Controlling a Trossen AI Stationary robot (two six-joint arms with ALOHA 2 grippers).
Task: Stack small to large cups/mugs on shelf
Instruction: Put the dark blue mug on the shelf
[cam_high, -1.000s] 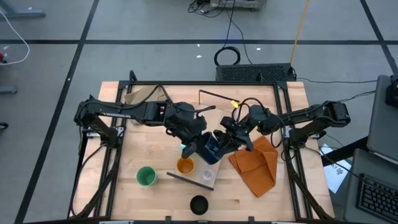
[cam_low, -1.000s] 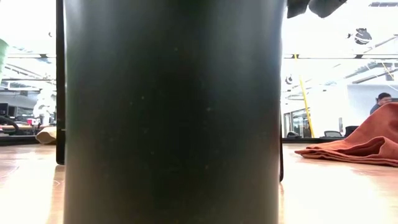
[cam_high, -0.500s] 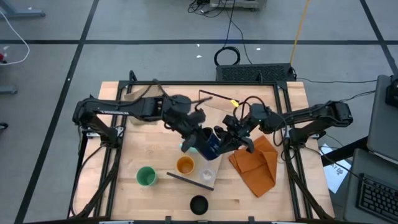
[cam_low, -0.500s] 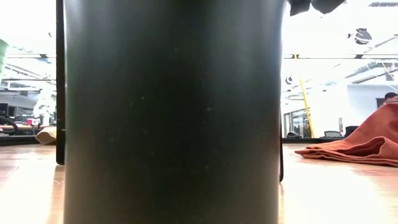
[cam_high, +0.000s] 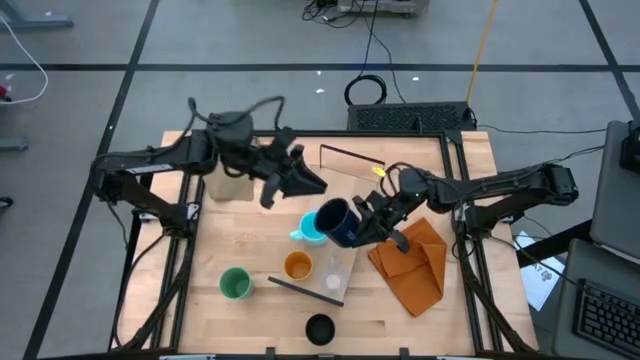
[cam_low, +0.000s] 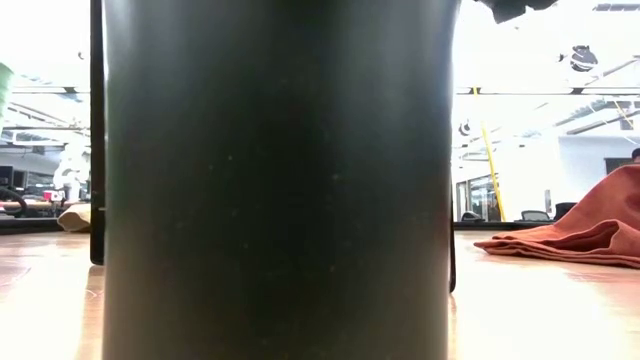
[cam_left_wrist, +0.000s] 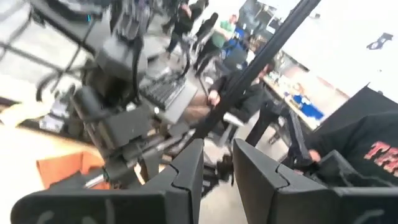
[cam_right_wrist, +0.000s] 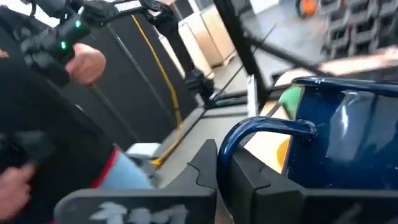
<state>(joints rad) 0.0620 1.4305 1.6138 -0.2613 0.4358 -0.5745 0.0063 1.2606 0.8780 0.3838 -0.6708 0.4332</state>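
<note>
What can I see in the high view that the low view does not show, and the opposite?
Only the high view: the right gripper shut on the dark navy mug, lifted and tilted above the light-blue mug; the green cup, the orange cup, and the left gripper, empty and away from the cups.
Only the low view: the room behind the table.
Both: the black cup, which fills most of the low view, and the orange cloth.

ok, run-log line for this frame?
left gripper: empty, raised | right gripper: shut on dark navy mug handle | light-blue mug: on shelf
</note>
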